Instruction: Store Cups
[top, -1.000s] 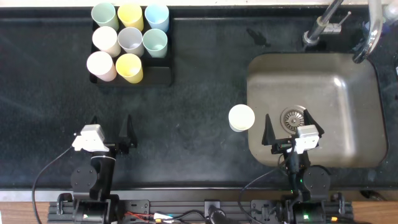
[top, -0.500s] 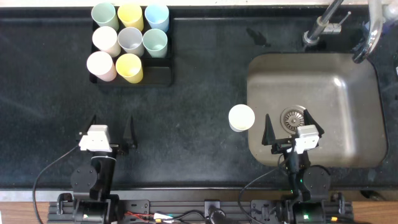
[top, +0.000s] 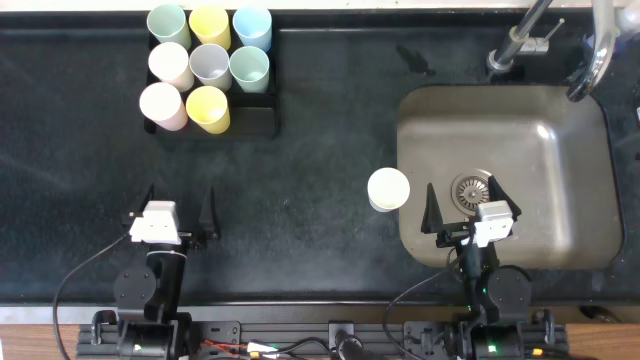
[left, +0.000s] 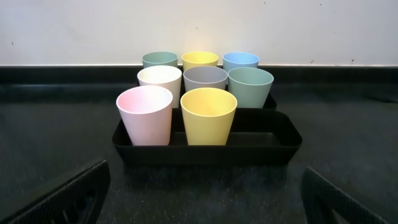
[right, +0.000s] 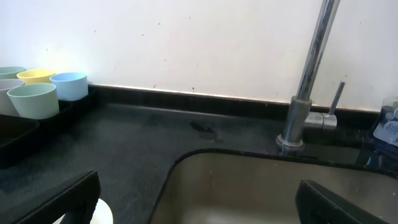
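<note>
Black tray (left: 205, 152), pastel cups (left: 208, 115), white cup (top: 388, 188), speckled black counter (top: 320, 150), silver sink (top: 550, 170)

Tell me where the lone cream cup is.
Top view: the cream cup stands on the counter just left of the sink, near the right claw.

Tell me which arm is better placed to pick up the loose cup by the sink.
Right. The cream cup stands just beside the right gripper, while the left gripper sits across the counter, facing the tray.
</note>
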